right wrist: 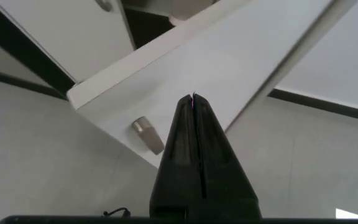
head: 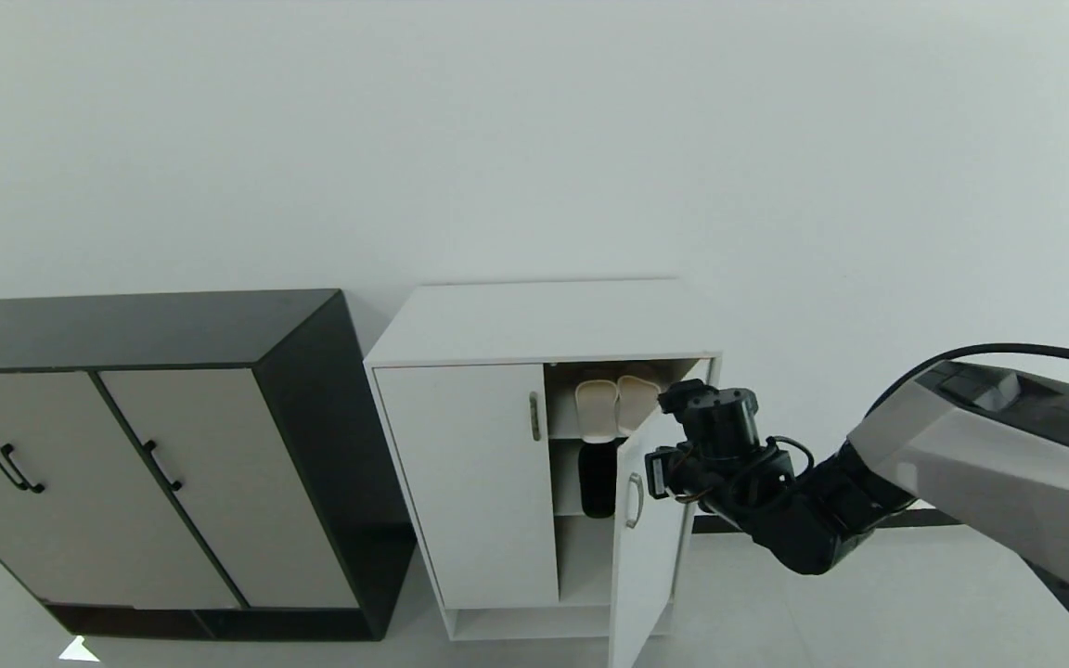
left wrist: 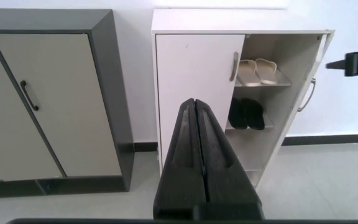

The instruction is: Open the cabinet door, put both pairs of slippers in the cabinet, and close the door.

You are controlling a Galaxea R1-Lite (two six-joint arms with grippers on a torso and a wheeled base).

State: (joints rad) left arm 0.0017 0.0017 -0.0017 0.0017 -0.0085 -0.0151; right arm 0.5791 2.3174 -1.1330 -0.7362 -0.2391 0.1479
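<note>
White cabinet (head: pixel 534 320) holding cream slippers (head: pixel 616 404) above black slippers (head: pixel 598 478). Beside it, a second cabinet (head: pixel 302 390) with a black frame, pale grey doors (head: pixel 52 482) and black handles (head: pixel 15 467). The left gripper (left wrist: pixel 196 102) and right gripper (right wrist: pixel 193 98) are black, the wall (head: pixel 534 139) white, the floor (head: pixel 869 603) pale grey.

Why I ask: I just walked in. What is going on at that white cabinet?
Both pairs of slippers are in the white cabinet: beige pair on the top shelf, black pair below. Its right door stands partly open, with the shut right gripper at its outer face, probably to push it closed. The left gripper, also shut, sits back from the cabinet.
</note>
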